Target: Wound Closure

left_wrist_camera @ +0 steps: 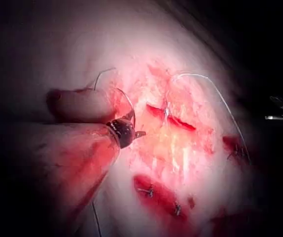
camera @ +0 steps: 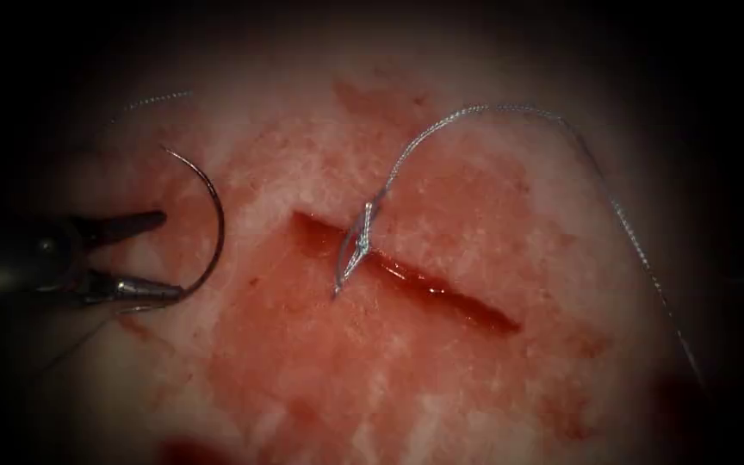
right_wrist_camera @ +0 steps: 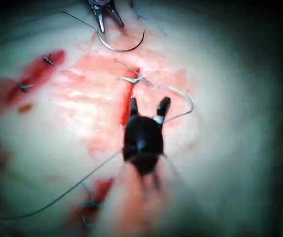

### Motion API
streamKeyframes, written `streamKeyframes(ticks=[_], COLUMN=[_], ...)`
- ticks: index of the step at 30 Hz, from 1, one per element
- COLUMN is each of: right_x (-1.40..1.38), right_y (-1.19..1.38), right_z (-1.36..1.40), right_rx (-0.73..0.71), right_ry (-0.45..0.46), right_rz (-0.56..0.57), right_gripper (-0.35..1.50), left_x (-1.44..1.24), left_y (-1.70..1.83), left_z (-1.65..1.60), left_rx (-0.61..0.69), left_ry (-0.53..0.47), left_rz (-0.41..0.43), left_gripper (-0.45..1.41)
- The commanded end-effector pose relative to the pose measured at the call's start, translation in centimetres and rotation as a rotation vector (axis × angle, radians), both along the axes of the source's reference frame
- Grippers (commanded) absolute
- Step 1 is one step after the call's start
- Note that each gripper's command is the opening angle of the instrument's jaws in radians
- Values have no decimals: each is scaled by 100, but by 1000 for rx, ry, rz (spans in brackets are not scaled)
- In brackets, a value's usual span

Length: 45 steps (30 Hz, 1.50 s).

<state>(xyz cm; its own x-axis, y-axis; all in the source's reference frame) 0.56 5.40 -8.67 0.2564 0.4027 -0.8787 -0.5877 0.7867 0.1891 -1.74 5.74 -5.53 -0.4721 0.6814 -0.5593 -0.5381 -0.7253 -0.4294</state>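
Left of the cut point(camera: 406, 271), at nine o'clock on the tissue point(camera: 320, 379), the left tool point(camera: 161, 258) has its jaws spread wide; the lower jaw meets the curved needle point(camera: 215, 232) near its thread end, though whether it grips is unclear. The needle lies outside the tissue. Thread point(camera: 475, 109) arcs from a stitch point(camera: 356, 245) across the cut toward four o'clock. The right tool point(right_wrist_camera: 148, 106) hovers with jaws apart, holding nothing.

Dark surround on all sides, bright light pooled at centre, edges fading to black
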Motion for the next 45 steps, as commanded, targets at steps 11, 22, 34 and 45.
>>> streamKeyframes(ticks=[11, 22, 34, 45], right_x=[44, 82, 86, 85], right_y=[-12, -24, -26, -27], right_z=[3, 13, 16, 18], right_rx=[-1, 6, 3, 0], right_ry=[22, 24, 28, 28], right_rz=[-22, -64, -67, -68], right_gripper=[118, 116, 116, 116], left_x=[-24, -22, 9, -22], left_y=[-15, -5, 34, 91], left_z=[9, 19, 10, 34], left_rx=[52, 86, -95, -441], left_ry=[155, 262, 207, 242], left_rz=[-7, -38, 272, 664], left_gripper=[72, 73, 72, 70])
